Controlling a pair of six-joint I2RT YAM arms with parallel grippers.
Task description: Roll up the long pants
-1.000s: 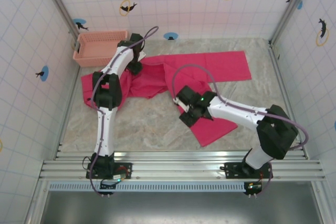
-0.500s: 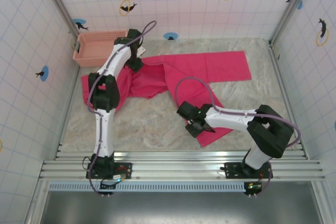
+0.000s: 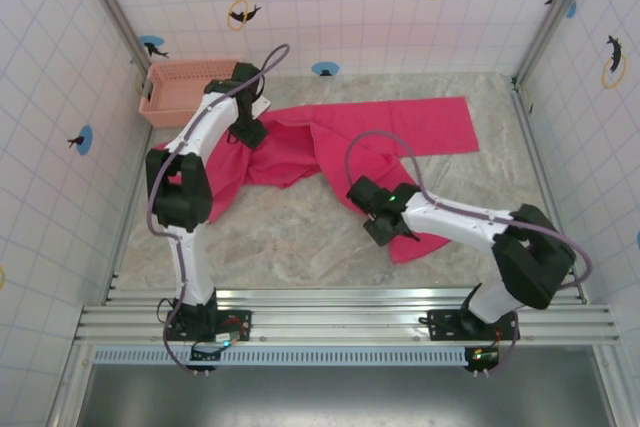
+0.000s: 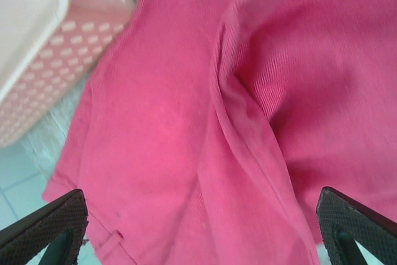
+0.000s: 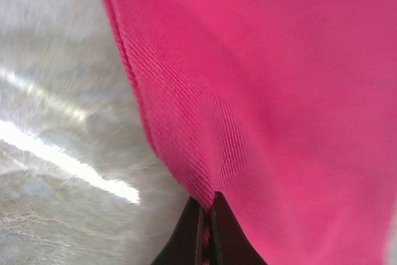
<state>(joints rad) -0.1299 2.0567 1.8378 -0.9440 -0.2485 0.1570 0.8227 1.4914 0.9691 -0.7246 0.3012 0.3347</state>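
**Red trousers spread flat, one hem pinched**

The marbled table [image 3: 270,237] takes up most of the floor of the cell. The long pants [image 3: 390,127] lie across it: one leg is stretched out toward the far right, the other angles down toward the near side, and the waist end is bunched at the far left. From overhead the left arm crosses that bunched part and hides a good strip of it, so I can't trace its outline there.

The pink lattice basket [image 3: 190,87] sits in the far left corner, just beside the cloth. In the left wrist view it [image 4: 56,60] is cut off by the frame, with its wall close to the edge of the pants [image 4: 186,122].

The left gripper [image 3: 246,130] hangs over the waist area. From above its jaws are hard to read, but the wrist camera shows it [image 4: 198,234] spread wide with a dark finger [image 4: 46,224] in each lower corner and creased fabric between. I can't tell whether the tips touch the cloth.

The right gripper [image 3: 388,230] sits at the near leg's edge, a dark lump from overhead. Up close it [image 5: 205,231] is clamped tight on the edge of the fabric [image 5: 279,91], beside blurred bare table [image 5: 56,122].
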